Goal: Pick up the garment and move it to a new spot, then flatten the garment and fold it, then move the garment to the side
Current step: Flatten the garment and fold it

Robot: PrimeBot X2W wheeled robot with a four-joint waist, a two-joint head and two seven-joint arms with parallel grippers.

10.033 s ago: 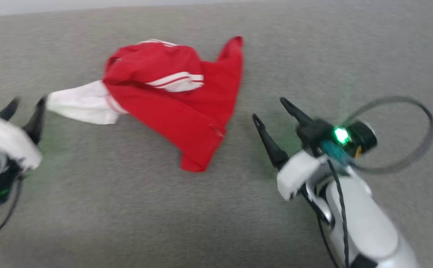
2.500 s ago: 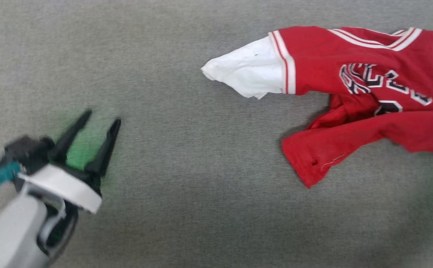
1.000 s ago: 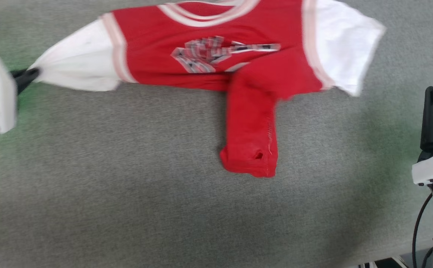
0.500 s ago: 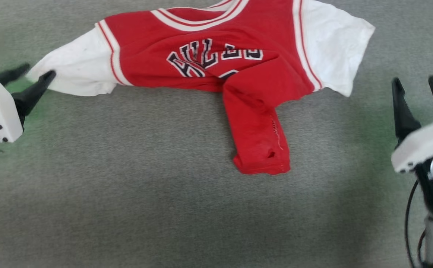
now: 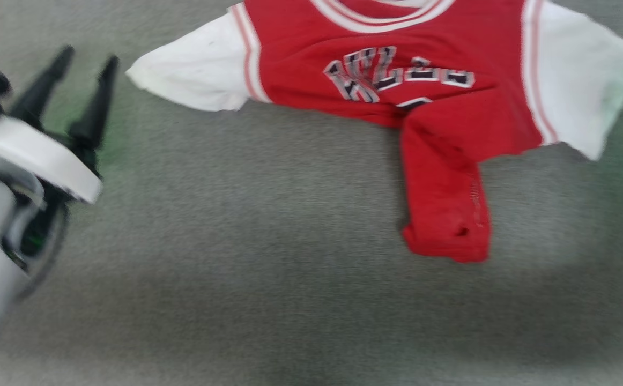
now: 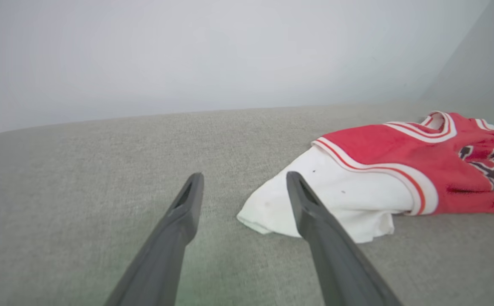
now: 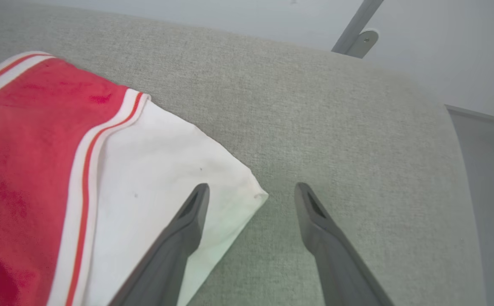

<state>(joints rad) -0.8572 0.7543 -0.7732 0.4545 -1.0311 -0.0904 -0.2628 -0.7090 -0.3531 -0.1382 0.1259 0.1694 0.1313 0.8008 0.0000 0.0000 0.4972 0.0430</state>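
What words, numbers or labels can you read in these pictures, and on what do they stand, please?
Chest lettering on the garment: dark letters edged in white, blurred in the head view and cut off in the left wrist view; seems to read "BULLS".
Dark mark beneath it: mostly hidden by a fold of red fabric; unreadable.
No other writing that I can make out.

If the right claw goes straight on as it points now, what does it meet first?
Likely the white sleeve corner of the red jersey-style shirt, lying just ahead of the open right claw; then bare grey cloth surface. Height is unclear.
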